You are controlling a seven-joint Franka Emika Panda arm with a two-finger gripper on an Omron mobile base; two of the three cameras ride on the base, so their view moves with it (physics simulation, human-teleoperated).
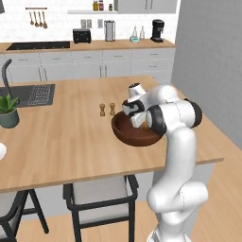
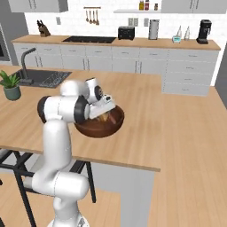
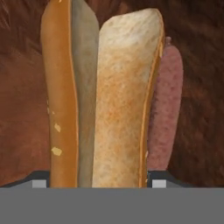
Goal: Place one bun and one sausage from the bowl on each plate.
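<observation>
The white arm rises from the base, bends at a dark elbow joint and folds forward and down, so that its two-finger gripper [image 1: 137, 124] reaches into the wide round bowl of dark brown wood [image 1: 124, 133]. The bowl stands on the light wooden island counter [image 1: 66, 137], near the counter's front edge.

In the left base view the forearm covers most of the bowl's inside, and two small wooden shakers [image 1: 107, 109] stand just behind the bowl. In the right base view the hand tilts into the bowl and some orange-tan bread shows under it.

The hand view looks from very close along the gripper. One orange-tan bun lies split lengthwise into two halves: the left half shows its crust, and the right half [image 3: 124, 100] shows its pale, speckled surface. A slim reddish-brown sausage [image 3: 168, 109] lies just beside the right half, partly hidden behind it. Both grey fingertips [image 3: 40, 180] show at the bottom, one at each outer side of the split bun. The jaws stand apart around the split bun; I cannot tell if they press it.
</observation>
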